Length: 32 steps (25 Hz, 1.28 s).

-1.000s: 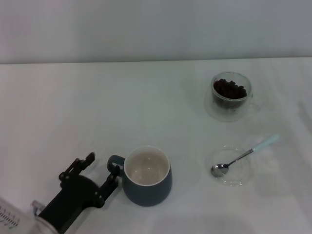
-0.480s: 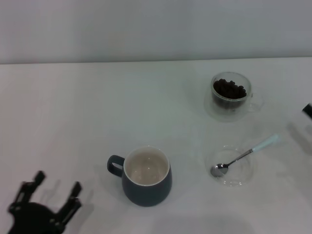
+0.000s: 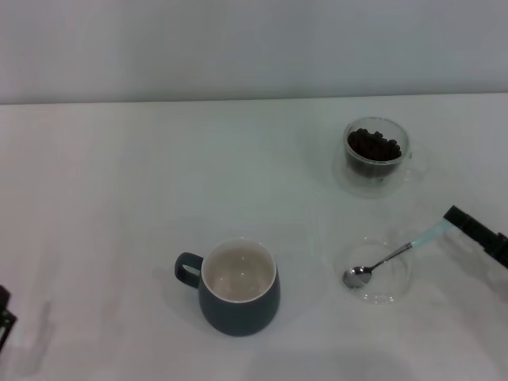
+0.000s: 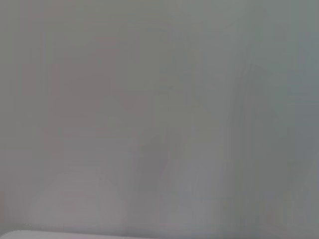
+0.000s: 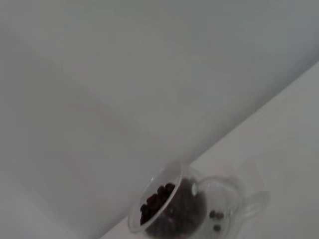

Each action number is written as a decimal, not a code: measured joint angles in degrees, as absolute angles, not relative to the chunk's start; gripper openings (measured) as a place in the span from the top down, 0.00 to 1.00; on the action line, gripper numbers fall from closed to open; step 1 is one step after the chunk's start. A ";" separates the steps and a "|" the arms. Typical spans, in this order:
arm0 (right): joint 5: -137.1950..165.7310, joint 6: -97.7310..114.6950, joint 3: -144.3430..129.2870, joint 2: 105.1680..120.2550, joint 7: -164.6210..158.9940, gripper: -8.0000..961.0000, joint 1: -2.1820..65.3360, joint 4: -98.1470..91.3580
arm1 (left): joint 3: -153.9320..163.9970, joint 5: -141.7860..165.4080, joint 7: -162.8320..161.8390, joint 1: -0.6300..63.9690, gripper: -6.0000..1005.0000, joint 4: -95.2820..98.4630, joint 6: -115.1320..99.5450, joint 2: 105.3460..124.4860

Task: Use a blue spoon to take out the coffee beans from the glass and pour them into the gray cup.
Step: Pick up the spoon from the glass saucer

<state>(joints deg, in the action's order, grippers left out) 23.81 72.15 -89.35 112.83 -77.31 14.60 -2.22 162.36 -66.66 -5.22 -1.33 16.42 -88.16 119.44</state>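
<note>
Zero grip yet: my right fingers (image 3: 476, 228) sit at the blue spoon (image 3: 389, 258) handle tip, can't tell if apart; spoon rests in the dish (image 3: 401, 287) w/ handle overhanging, easy pickup.

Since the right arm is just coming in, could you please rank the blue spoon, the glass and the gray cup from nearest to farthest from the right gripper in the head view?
Measured from the right gripper, at the frame's right edge:
1. The blue spoon, whose handle tip is just beside the gripper, its bowl lying in a shallow clear dish.
2. The glass of coffee beans, farther back on the right.
3. The gray cup, near the middle front.
</note>
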 joint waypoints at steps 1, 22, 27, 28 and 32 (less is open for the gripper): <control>23.81 72.05 -89.55 113.04 -77.28 0.10 14.70 -2.21 | 162.41 -67.94 -5.25 -1.22 0.12 16.29 -88.09 119.44; 23.81 68.33 -91.68 114.80 -77.53 0.17 16.43 -3.14 | 162.79 -70.20 -5.33 1.24 0.12 15.79 -84.80 119.35; 23.81 68.23 -91.66 114.88 -77.56 0.40 16.54 -3.14 | 162.77 -70.15 -5.67 1.61 0.12 15.82 -84.57 119.35; 23.81 68.30 -91.67 114.88 -77.56 0.47 16.54 -3.15 | 162.77 -70.18 -5.67 1.64 0.12 15.82 -84.53 119.35; 23.81 68.65 -92.36 114.87 -77.59 0.69 16.53 -3.64 | 162.77 -69.89 -5.69 2.09 0.12 15.82 -84.46 119.35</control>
